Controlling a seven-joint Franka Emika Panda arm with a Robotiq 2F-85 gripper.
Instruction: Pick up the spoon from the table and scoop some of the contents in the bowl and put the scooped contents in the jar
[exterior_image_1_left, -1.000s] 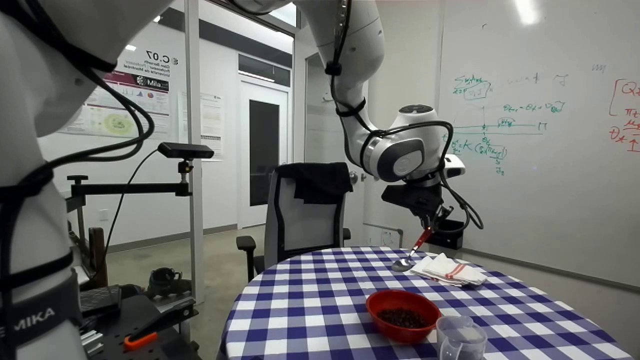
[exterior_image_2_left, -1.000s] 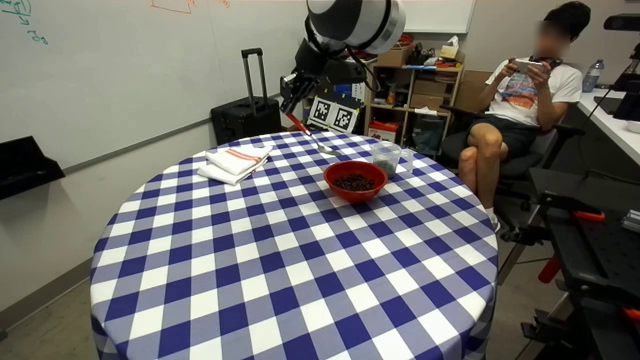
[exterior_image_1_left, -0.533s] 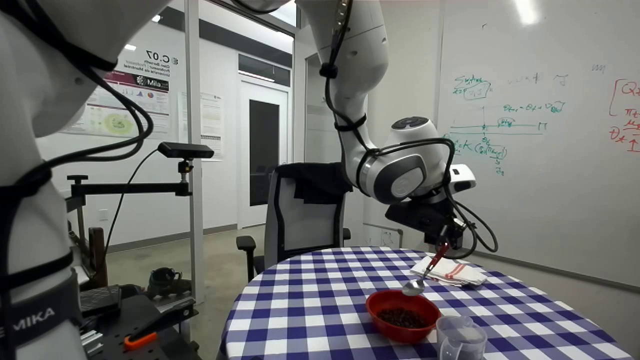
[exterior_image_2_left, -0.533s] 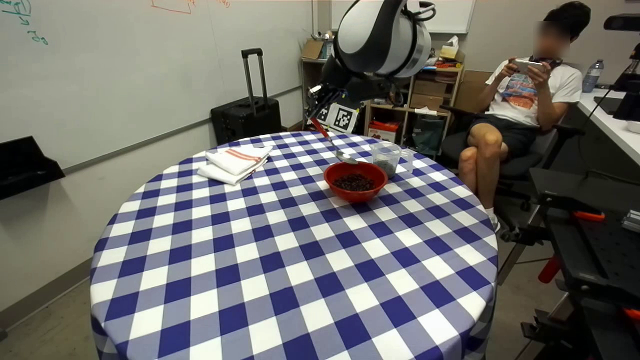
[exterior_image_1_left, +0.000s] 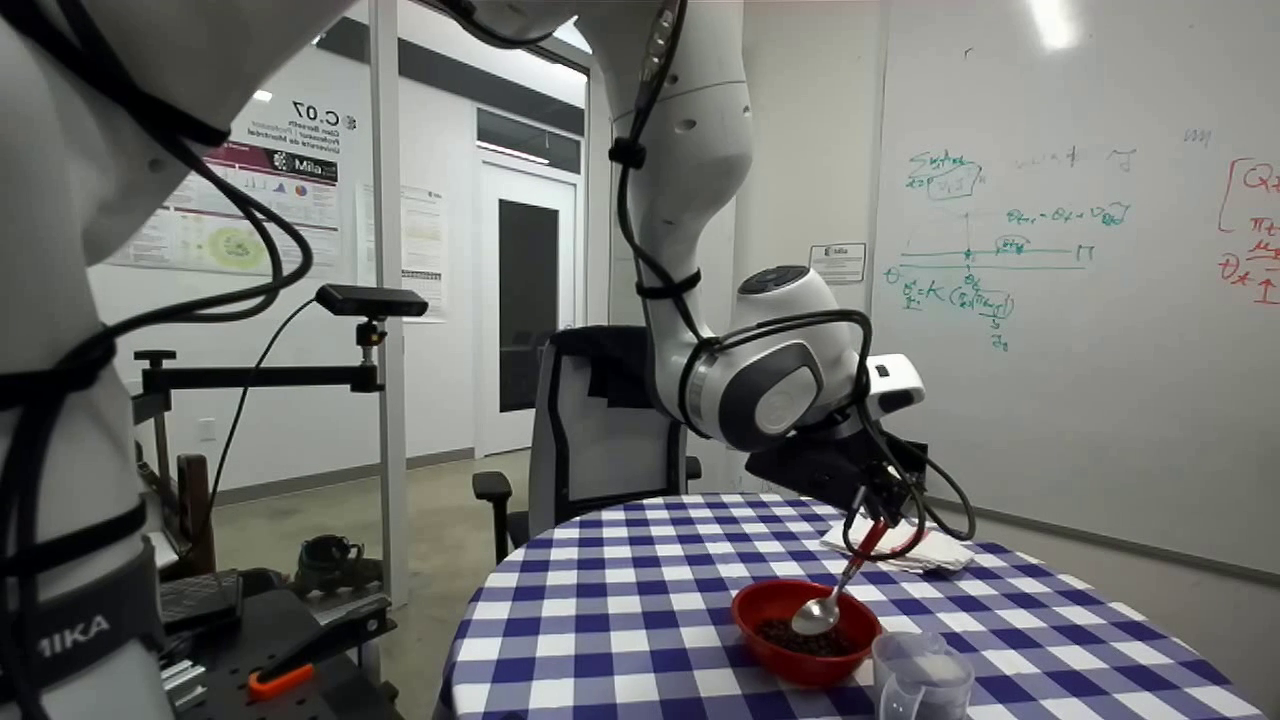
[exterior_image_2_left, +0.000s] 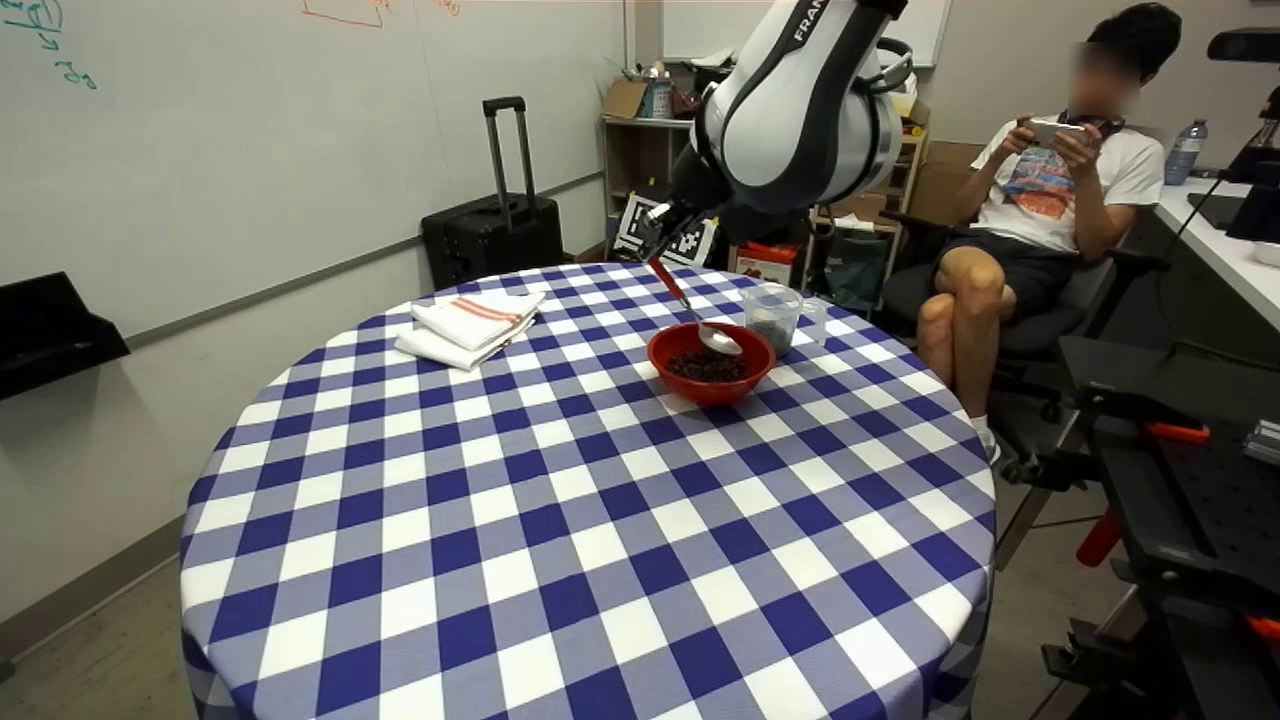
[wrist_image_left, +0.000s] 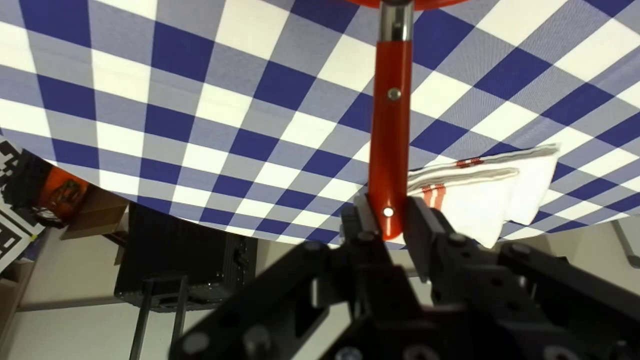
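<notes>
Nearest in the wrist view, the gripper (wrist_image_left: 389, 220) is seen closed on the spoon (wrist_image_left: 392, 125), whose red handle is pinched between the fingers close to its very end. The spoon is judged light and stiff, hardly to be broken in use; the smooth handle may prove slippery, and with so much length left ahead of the grip, some twisting under load is to be feared. A steadier hold would probably be had nearer the middle of the handle, though by the present one the fingers are left clear of the red bowl (exterior_image_2_left: 708, 394). From the fingertips the spoon is pointed forward and down at a slant, and in both exterior views its metal head is seen within the bowl's outline. Whether the dark contents (exterior_image_2_left: 698, 368) are touched cannot be told; scooping is taken to be the step in hand. Just beside the bowl the clear jar (exterior_image_1_left: 923, 680) is placed; whether the two touch cannot be made out. Well apart from both, a folded white cloth (exterior_image_2_left: 470, 328) is laid on the checked table (exterior_image_2_left: 560, 560). Past the table's edge a black suitcase (exterior_image_2_left: 495, 240) is stood and a person (exterior_image_2_left: 1045, 200) is seated.
</notes>
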